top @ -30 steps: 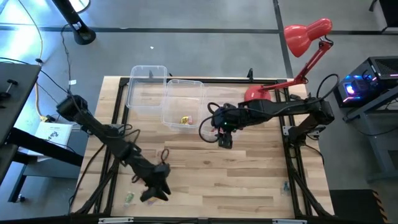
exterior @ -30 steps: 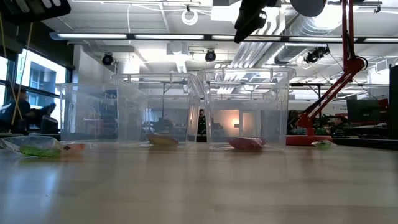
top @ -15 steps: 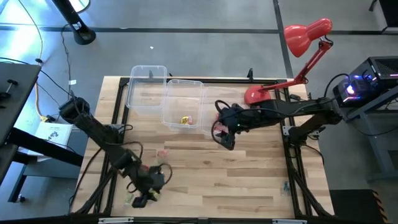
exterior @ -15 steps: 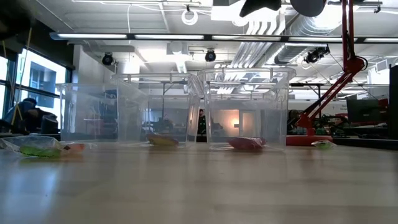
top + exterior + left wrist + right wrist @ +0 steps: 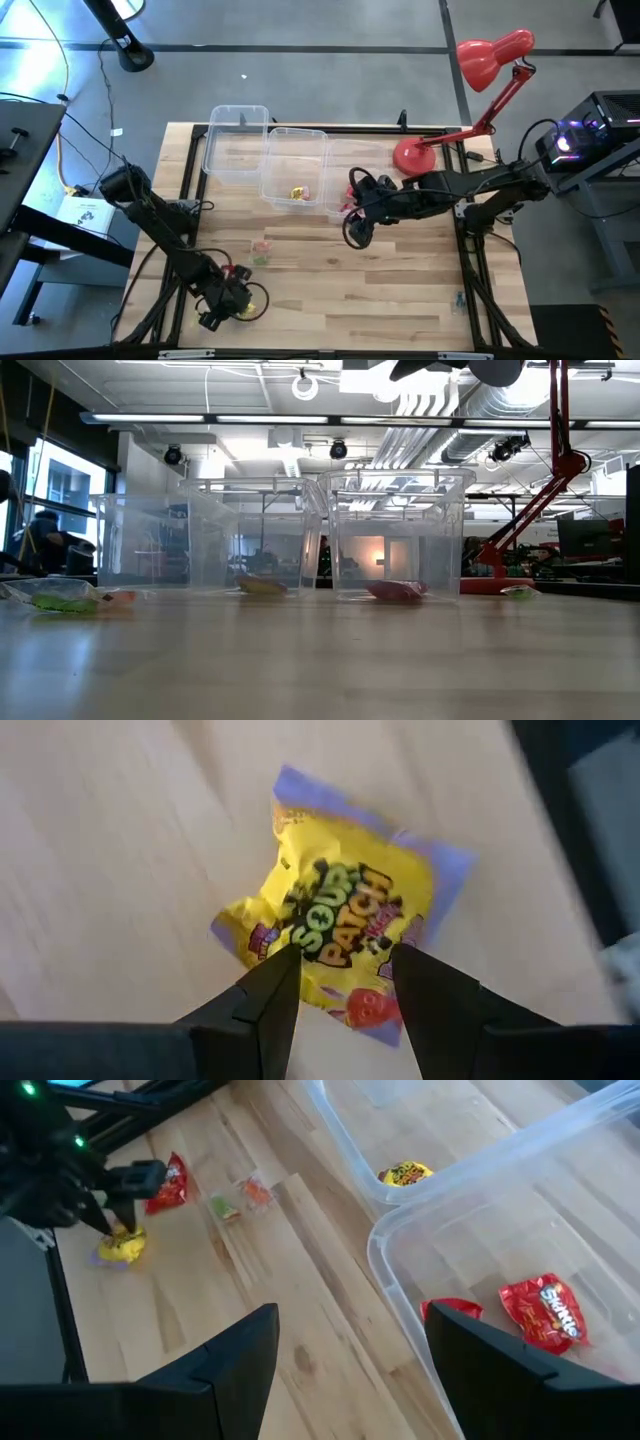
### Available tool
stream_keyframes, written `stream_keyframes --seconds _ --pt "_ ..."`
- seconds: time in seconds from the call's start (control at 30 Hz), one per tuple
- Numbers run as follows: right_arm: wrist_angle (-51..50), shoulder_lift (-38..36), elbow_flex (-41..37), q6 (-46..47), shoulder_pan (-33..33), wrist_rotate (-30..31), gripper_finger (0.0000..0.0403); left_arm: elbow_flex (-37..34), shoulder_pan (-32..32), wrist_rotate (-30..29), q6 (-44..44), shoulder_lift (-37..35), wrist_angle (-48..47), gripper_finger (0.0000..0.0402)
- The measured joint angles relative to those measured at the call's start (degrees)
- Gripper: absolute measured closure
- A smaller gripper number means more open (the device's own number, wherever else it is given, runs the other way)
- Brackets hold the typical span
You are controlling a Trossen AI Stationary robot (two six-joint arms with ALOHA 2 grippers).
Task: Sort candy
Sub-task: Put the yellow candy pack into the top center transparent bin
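The yellow candy packet [image 5: 340, 900] lies on the wood near the table's near-left part, also seen in the right wrist view [image 5: 122, 1246]. My left gripper [image 5: 345, 960] stands over it, part open. A red packet [image 5: 170, 1184], a green piece [image 5: 222, 1208] and a pale orange piece [image 5: 255, 1192] lie on the table close by. My right gripper [image 5: 350, 1320] is open and holds nothing; it hovers by the near corner of the right clear bin [image 5: 355, 230]. That bin holds two red packets [image 5: 545, 1315]; the middle bin holds a yellow one [image 5: 405, 1175]. My left gripper has its two fingers astride the yellow packet at the packet's near end [image 5: 350, 982]. The fingers [image 5: 272, 988] come from above, pointing down. The packet is crumpled and rests on the table; its printed face spreads out beyond the fingertips.
Three clear bins stand side by side at the table's far side: left [image 5: 237, 140], middle [image 5: 295, 165], right [image 5: 350, 160]. A red desk lamp [image 5: 490, 60] stands at the far right corner. A small green piece [image 5: 518, 592] lies by the right bin. Bare wood fills the near middle.
My left gripper has moved toward the table's left edge and come down onto the yellow packet. My right gripper has drawn up and back a little over the right bin's corner, leaving the low view's top edge.
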Motion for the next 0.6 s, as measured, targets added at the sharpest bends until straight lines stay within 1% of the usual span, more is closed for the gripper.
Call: stream_keyframes --seconds 0.07,0.17,0.23,0.3,0.33,0.4,0.43,0.5,0.6 --pt "0.0 0.01 0.0 0.43 0.0 0.52 0.0156 0.05 0.44 -0.63 1.54 1.51 0.7 0.0247" --pt "0.0 0.01 0.0 0.41 -0.01 1.01 0.0156 0.31 1.44 -0.32 1.1 4.0 1.36 0.0248" --pt "-0.02 0.02 0.0 0.35 -0.15 1.03 0.0156 0.36 2.02 0.21 0.47 5.52 1.49 0.0258" --pt "-0.04 0.01 0.0 -0.11 -0.15 1.04 0.0156 0.45 2.44 0.23 -0.1 6.48 2.93 0.0286" --pt "-0.04 0.01 0.0 -0.37 -0.15 1.07 0.0156 0.48 2.68 0.29 -0.47 6.52 3.32 0.0308" --pt "-0.13 0.02 0.0 -1.35 -0.15 1.21 0.0156 0.83 3.24 0.66 -2.1 6.06 4.54 0.0364" --pt "-0.35 0.02 0.0 -1.58 -0.15 1.21 0.0156 0.94 3.57 0.87 -3.03 5.4 4.92 0.0381" --pt "-0.7 0.02 0.0 -1.92 -0.15 1.21 0.0156 1.06 4.17 -0.09 -4.62 4.27 4.89 0.0387" --pt "-1.1 0.02 0.0 -2.99 -0.15 1.29 0.0156 1.41 4.97 -3.62 -5.69 1.04 0.91 0.0396"
